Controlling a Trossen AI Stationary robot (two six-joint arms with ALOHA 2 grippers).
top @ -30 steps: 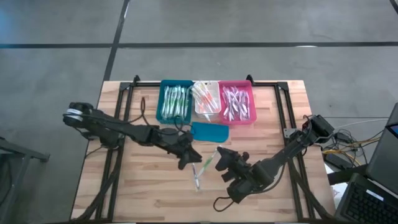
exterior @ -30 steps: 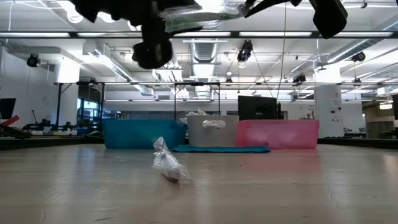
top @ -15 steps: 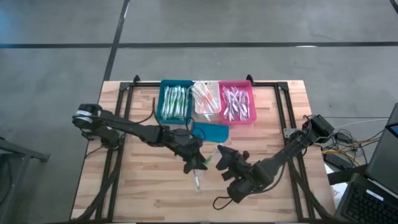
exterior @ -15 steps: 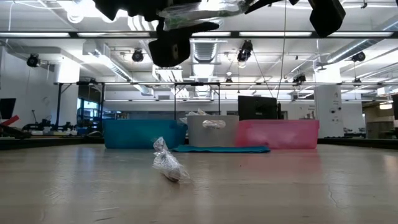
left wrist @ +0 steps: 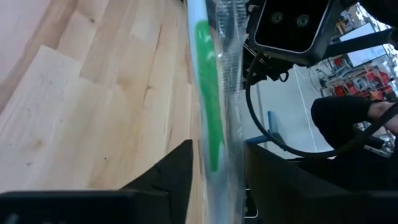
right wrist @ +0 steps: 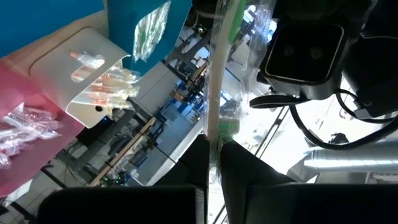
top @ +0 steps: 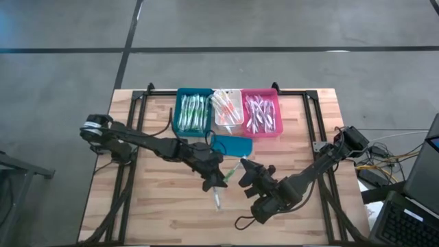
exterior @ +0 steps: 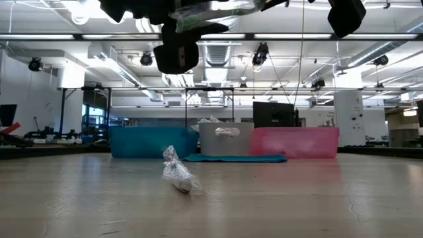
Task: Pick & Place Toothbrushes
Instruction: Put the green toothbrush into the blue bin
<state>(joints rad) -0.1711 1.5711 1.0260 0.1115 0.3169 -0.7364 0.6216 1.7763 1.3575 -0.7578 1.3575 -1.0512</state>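
Note:
A toothbrush (left wrist: 208,93), white with a green part and in a clear wrapper, hangs in the air over the table's middle. My right gripper (top: 241,171) is shut on it. My left gripper (top: 221,181) is open. Its fingers (left wrist: 180,168) stand close on either side of the wrapped toothbrush, and I cannot tell whether they touch it. Many more toothbrushes lie in the teal bin (top: 194,112), the white bin (top: 227,110) and the pink bin (top: 261,113) at the far edge. My right gripper pinches the toothbrush's head end (right wrist: 214,134) between its two fingers. The rest of the toothbrush, in its clear wrapper (right wrist: 258,25), reaches out past the fingertips toward my left gripper. It is lifted well clear of the table.
A flat teal lid (top: 231,145) lies in front of the bins. Another toothbrush in a clear wrapper (exterior: 177,173) (top: 217,200) rests on the wood below the grippers. A black frame (top: 137,110) runs along the table's sides and far edge.
My left gripper has gone toward the table's right edge, up to the toothbrush in my right gripper, and its fingers now stand on either side of it. The toothbrush and my right gripper have stayed in place.

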